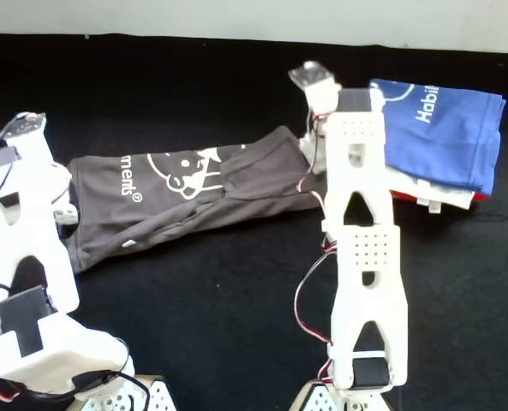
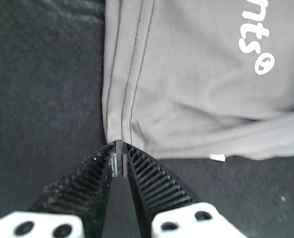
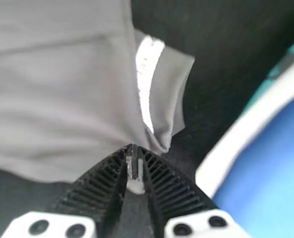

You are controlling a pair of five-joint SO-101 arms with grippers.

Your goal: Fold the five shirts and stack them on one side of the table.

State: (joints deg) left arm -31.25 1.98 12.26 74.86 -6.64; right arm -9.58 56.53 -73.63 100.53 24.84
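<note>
**Item 1: grey shirt** (image 1: 194, 193). It lies flat on the black desk (image 1: 236, 291), print upward, and appears already narrowed by a lengthwise fold. Its long axis runs across the desk on a slight slant, from the left arm's side to the right arm's side.

**Item 2: left end effector** (image 2: 118, 166). The jaws are closed and pinch the stitched hem corner at the shirt's left end. The cloth stretches away from it toward the other arm.

**Item 3: right end effector** (image 3: 132, 171). The jaws are closed on a fold of grey cloth at the shirt's opposite end, near the stack.

**Item 4: stack.** A folded blue shirt (image 1: 442, 137) lies on top, with a white layer (image 1: 425, 195) and a red edge (image 1: 483, 197) beneath. It sits on the desk's right side, toward the far edge.

**Governing relation.** Each arm holds one end of the long axis, with the shirt spanning the gap between them. The coming move is probably a crosswise fold that brings one held end over the other. The right arm is nearer the stack, so it is better placed to carry the shirt there.
</note>
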